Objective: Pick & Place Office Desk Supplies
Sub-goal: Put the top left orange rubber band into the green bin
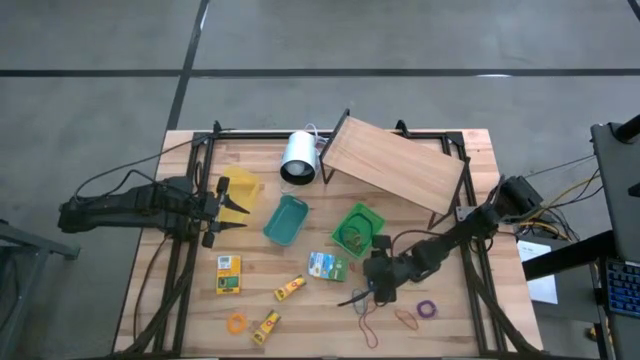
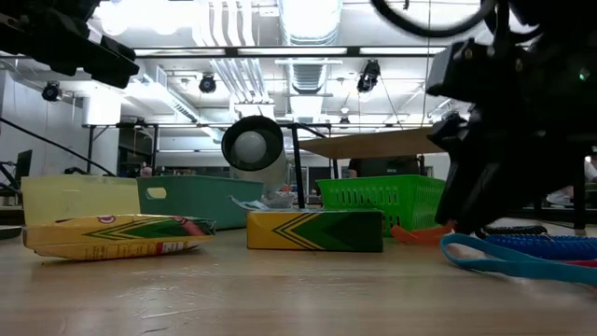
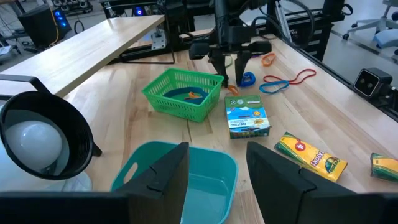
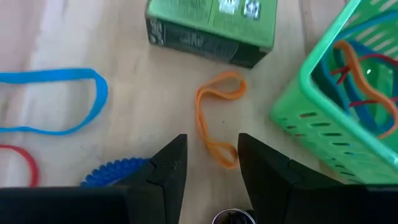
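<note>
Just beside the green perforated plastic basket [image 4: 336, 118], on the bare wooden table [image 1: 300, 320], a thin orange rubber-band loop [image 4: 216, 121] lies flat between the basket's wall and the green-and-white cardboard packet [image 4: 211, 25], and the right pincer [image 4: 211, 165] hangs directly above its near end. Judging from that, the step in hand is picking up this loop to drop it in with the orange, red and blue bands already lying in the basket. To do it well, the pincer should come straight down until the tips meet the wood, one finger on each side of the band's lower curl, then close fully, since so thin a strand slips out of any loose pinch; a short lift and sideways carry should clear the basket rim. The blue coiled band [image 4: 118, 171] beside one finger and the flat blue loop [image 4: 50, 102] farther off could be caught by mistake. The right pincer's fingers are spread apart with nothing between them and touch nothing. The left pincer [image 3: 214, 174] waits over the yellow plastic bin [image 3: 205, 180] at the other side of the table, fingers likewise spread and empty.
</note>
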### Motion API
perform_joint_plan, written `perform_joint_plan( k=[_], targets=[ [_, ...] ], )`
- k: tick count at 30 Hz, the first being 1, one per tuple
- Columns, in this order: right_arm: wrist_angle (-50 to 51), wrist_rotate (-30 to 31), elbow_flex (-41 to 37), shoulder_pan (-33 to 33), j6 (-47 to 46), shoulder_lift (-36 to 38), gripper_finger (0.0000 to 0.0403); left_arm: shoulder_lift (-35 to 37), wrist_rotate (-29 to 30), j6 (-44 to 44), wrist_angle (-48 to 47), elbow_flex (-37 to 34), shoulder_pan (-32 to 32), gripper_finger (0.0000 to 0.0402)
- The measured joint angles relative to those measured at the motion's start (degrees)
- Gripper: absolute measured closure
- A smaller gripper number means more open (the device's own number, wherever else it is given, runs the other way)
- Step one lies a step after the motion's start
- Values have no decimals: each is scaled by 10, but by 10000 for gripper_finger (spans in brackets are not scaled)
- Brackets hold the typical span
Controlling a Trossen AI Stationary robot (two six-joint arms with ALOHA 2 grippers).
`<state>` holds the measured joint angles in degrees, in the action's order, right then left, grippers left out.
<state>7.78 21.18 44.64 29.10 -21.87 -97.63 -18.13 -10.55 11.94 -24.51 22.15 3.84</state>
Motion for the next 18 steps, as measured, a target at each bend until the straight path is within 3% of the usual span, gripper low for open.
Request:
perform_joint_plan(
  k=[11, 18],
  targets=[
    [-3, 1, 0, 0, -1, -14, 290, 0, 0, 0, 0, 0, 0, 238],
    [-4, 16, 0, 0, -3, -16, 330, 0, 0, 0, 0, 0, 0, 238]
  ],
)
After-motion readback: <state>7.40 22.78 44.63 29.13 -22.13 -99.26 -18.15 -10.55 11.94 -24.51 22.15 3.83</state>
